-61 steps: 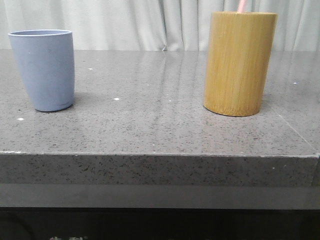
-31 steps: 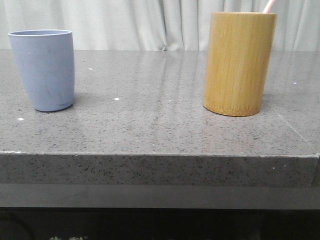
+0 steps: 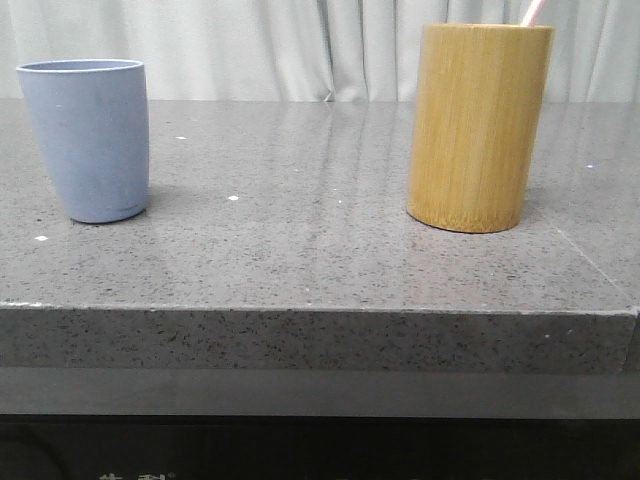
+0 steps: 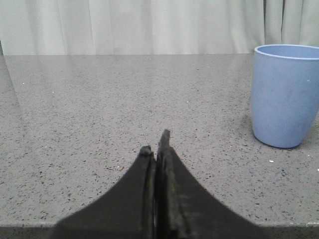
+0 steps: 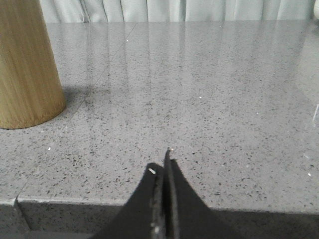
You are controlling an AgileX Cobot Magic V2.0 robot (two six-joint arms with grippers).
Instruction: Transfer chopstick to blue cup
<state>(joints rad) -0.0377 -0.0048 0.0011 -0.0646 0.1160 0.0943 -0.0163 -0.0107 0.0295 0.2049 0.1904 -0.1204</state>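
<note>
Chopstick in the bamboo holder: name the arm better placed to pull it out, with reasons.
Right, probably. The chopstick pokes from the bamboo holder on the robot's right, and the right hand sees that holder close by. The left hand faces the blue cup.

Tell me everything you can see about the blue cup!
The blue cup is a plain, matte, pale blue tumbler with no handle. It is wider at its thin rim and narrows toward a rounded base. It stands upright on the speckled grey countertop, at the robot's left, well apart from the bamboo holder. Nothing touches it but the counter, and its inside cannot be seen.
</note>
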